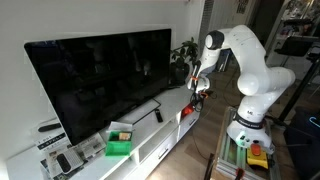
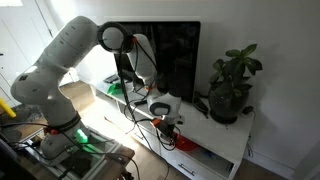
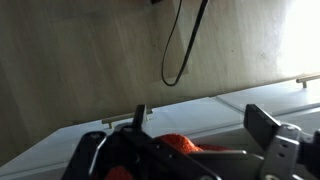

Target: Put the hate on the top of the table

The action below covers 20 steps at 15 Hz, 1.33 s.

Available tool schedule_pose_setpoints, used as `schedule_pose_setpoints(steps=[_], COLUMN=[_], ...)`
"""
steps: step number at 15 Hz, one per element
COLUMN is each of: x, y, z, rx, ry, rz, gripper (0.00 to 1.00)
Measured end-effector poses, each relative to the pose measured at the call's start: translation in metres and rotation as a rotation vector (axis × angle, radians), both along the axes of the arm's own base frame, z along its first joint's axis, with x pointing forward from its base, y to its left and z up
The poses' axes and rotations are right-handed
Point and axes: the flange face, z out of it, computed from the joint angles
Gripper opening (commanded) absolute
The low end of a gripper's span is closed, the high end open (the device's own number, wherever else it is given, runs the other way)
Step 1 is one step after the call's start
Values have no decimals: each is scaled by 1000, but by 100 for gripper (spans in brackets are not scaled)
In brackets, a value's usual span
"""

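Note:
The red hat [image 3: 182,146] lies low between my gripper's [image 3: 198,115] two fingers in the wrist view, partly hidden by the gripper body. The fingers stand wide apart and do not press on it. In both exterior views the gripper [image 1: 197,86] [image 2: 163,113] hangs at the front edge of the long white table [image 1: 170,125] [image 2: 215,130], just below its top. The hat shows as a red patch right under it [image 1: 200,93] [image 2: 166,123]. The wooden floor fills most of the wrist view behind the fingers.
A big black TV [image 1: 100,80] stands on the table. A green box [image 1: 120,144] lies near its other end. A potted plant [image 2: 232,85] stands close to the gripper. A black cable [image 3: 180,50] lies on the wooden floor.

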Motion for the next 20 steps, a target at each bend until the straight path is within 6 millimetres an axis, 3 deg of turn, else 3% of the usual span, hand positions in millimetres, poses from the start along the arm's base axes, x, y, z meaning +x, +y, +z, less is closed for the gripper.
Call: schedule_pose_setpoints(steps=[4, 8, 15, 20], x=[-11, -23, -29, -25], y=[-1, -14, -41, -47], z=[-23, -40, -36, -28], rx=[40, 77, 57, 75], ry=[-6, -42, -172, -258], rz=[-31, -93, -161, -205], gripper=[100, 100, 100, 100])
